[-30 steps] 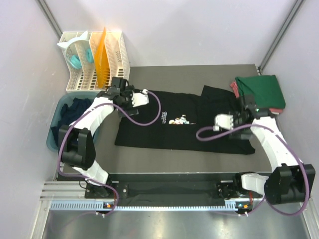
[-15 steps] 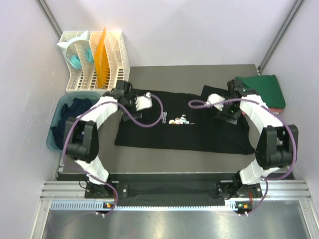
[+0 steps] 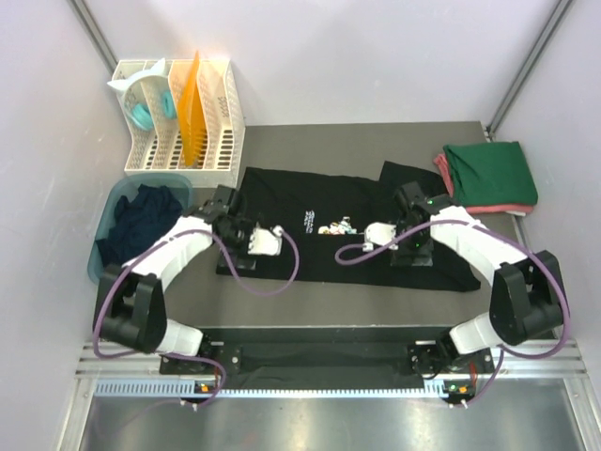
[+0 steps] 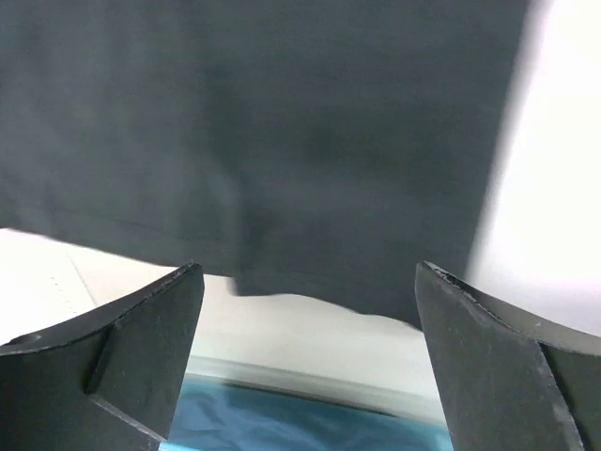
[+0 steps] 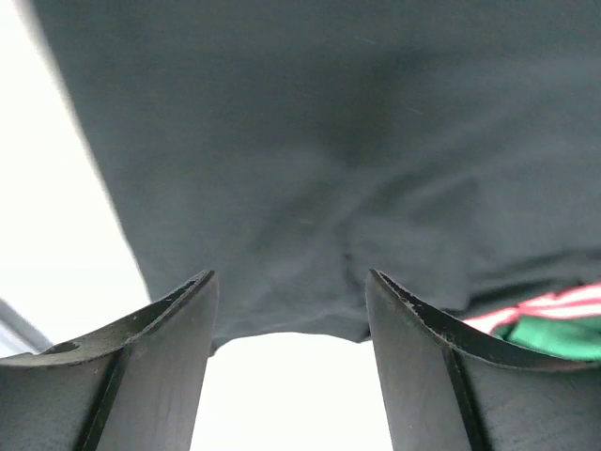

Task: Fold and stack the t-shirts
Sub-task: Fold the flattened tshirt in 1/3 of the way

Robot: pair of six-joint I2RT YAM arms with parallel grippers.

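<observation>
A black t-shirt point(image 3: 319, 256) with a small white-and-coloured print lies spread flat across the table. My left gripper point(image 3: 246, 246) hovers over its left part, open and holding nothing. In the left wrist view, the shirt point(image 4: 282, 113) and its corner show beyond the left gripper point(image 4: 310, 272). My right gripper point(image 3: 406, 248) hovers over the shirt's right part, jaws apart and empty. In the right wrist view, the black cloth point(image 5: 329, 113) fills the space above the right gripper point(image 5: 291, 274). A folded dark green shirt point(image 3: 488, 171) lies on a pinkish-red one point(image 3: 498, 209) at the back right.
A teal-blue tub point(image 3: 101, 268) holding dark navy cloth point(image 3: 141, 211) stands off the table's left edge and shows in the left wrist view point(image 4: 282, 423). A white slotted rack point(image 3: 178, 122) stands at the back left. Pale walls close in on both sides.
My left gripper has come from the shirt's back-left edge toward the near side. The right gripper swung back toward the folded stack, then came forward and left over the shirt.
</observation>
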